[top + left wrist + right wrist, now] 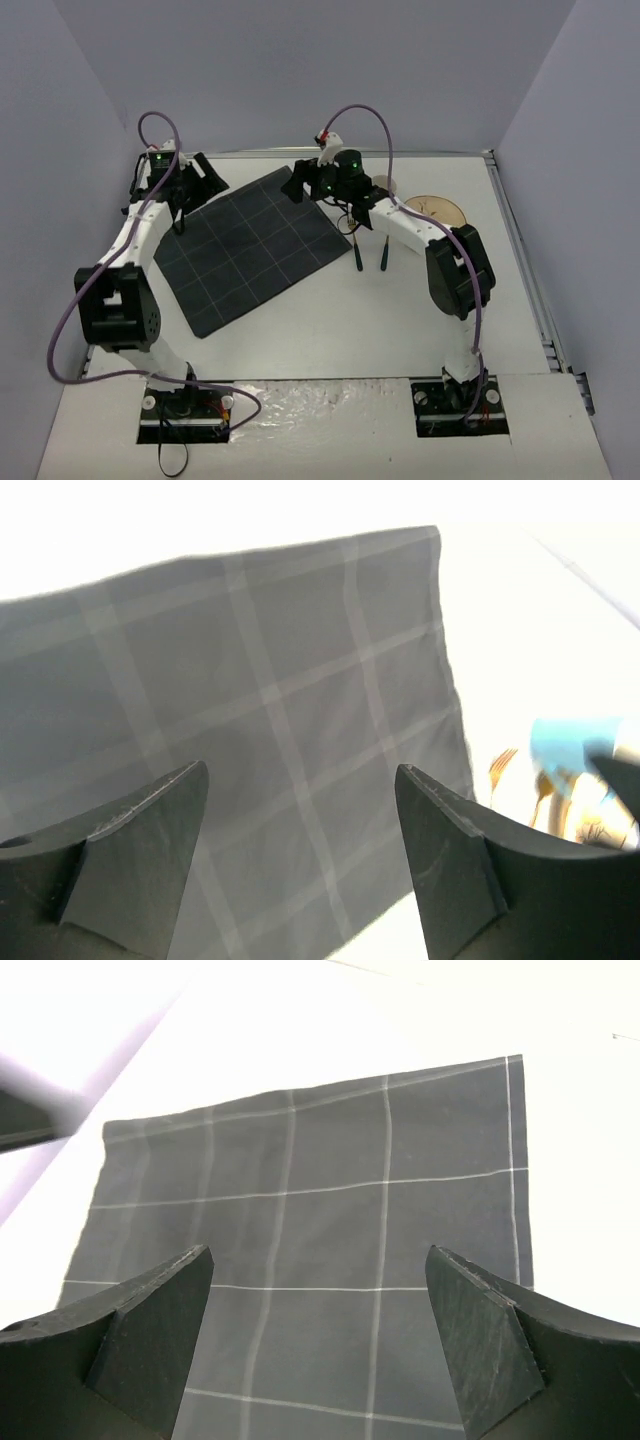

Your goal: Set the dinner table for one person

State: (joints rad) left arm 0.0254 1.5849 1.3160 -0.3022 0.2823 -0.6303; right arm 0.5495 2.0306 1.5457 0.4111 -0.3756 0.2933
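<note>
The dinner table (330,320) is a wide white tabletop with metal edge rails. A dark grey grid-lined placemat (250,250) lies flat on it, turned askew. My left gripper (200,180) hangs over the mat's far left corner, and my right gripper (300,185) over its far right corner. In the left wrist view the left gripper (300,770) stands open above the placemat (250,710), holding nothing. In the right wrist view the right gripper (320,1252) is open too, with only the placemat (330,1240) below it.
Two dark-handled utensils (370,255) lie just right of the mat. A round wooden plate (437,210) sits at the back right, a small round thing (385,185) beside it. The left wrist view shows gold fork tines (500,768) and a light blue object (575,745).
</note>
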